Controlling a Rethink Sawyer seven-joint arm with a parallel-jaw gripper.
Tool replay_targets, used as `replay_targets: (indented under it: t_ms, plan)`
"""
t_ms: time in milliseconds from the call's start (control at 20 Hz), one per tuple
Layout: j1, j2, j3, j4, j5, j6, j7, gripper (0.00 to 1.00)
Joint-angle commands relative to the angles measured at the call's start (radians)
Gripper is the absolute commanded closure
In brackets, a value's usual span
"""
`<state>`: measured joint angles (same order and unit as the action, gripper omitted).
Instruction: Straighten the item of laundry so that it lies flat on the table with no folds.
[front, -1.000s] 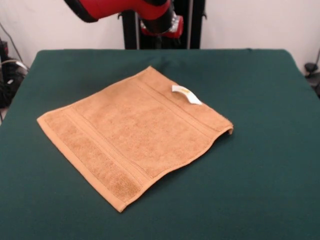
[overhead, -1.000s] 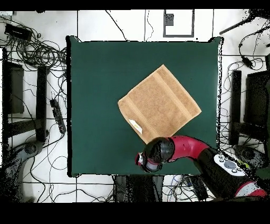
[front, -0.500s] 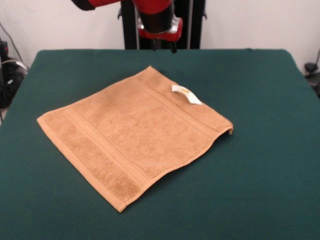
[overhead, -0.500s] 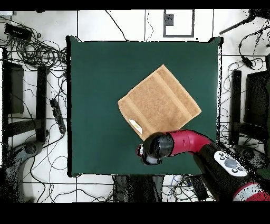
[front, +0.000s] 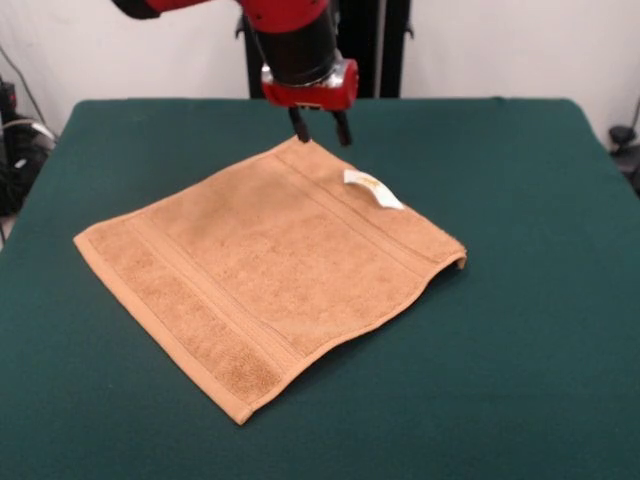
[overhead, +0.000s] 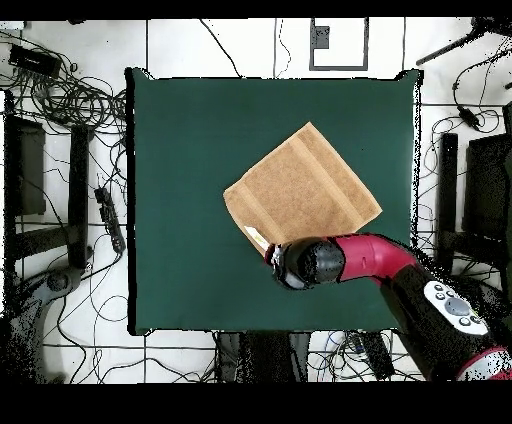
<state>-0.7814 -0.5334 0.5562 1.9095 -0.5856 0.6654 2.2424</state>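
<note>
The orange-tan terry towel (front: 265, 265) lies spread on the dark green table (front: 520, 330), turned like a diamond, with woven bands near two edges and a small white tag (front: 373, 189). Its right corner (front: 455, 258) is lifted in a small curl. My gripper (front: 320, 130) hangs open just above the towel's far corner, fingers pointing down. In the overhead view the towel (overhead: 300, 193) shows above the arm's wrist (overhead: 305, 264), which hides the gripper and the towel's nearest corner.
Cables and equipment (overhead: 60, 90) lie on the floor around the table (overhead: 190, 130). The robot's pedestal (front: 320, 50) stands behind the table's far edge.
The arm has come forward from the table's far edge. The gripper now hangs over the towel's far corner. The towel has not moved.
</note>
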Motion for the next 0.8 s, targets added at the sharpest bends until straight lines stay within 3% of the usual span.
replay_targets:
  t_ms: [50,350,800]
  plan:
    - [-0.070,0.080,0.256,-0.095,0.069,-0.010,-0.292,0.00]
    - [-0.132,0.120,0.364,-0.096,0.076,0.020,-0.325,0.00]
    - [-0.173,0.201,0.437,-0.122,0.050,0.010,-0.321,0.00]
